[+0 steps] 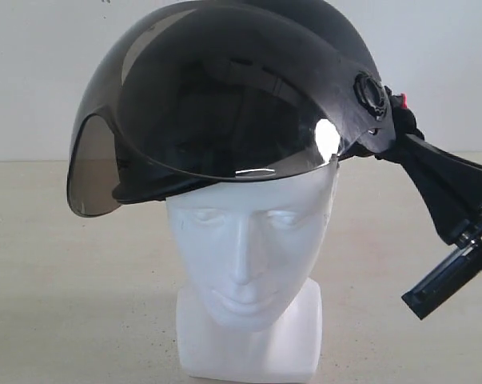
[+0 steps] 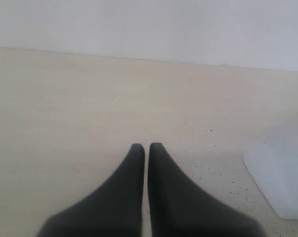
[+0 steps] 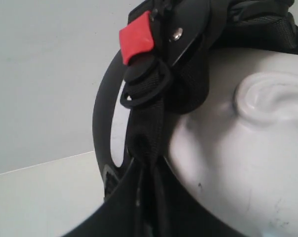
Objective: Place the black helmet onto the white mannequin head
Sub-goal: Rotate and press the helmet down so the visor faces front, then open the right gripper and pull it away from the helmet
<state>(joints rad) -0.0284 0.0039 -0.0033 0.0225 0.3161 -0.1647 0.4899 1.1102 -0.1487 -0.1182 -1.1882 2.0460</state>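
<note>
The black helmet [image 1: 225,88] with its smoky visor sits tilted over the crown of the white mannequin head [image 1: 248,264], whose face shows below the visor rim. My right gripper [image 1: 404,144] is shut on the helmet's black strap [image 3: 149,133] at the helmet's left side, just below the red buckle tab [image 3: 135,43]. In the right wrist view the mannequin's ear [image 3: 267,96] lies close beside the strap. My left gripper [image 2: 147,150] is shut and holds nothing, low over the table beside the mannequin's neck base [image 2: 282,177]; it does not show in the exterior view.
The beige table [image 1: 65,280] spreads around the mannequin head, with a plain white wall [image 1: 33,72] behind. The right arm's black body [image 1: 456,240] hangs at the right edge of the exterior view.
</note>
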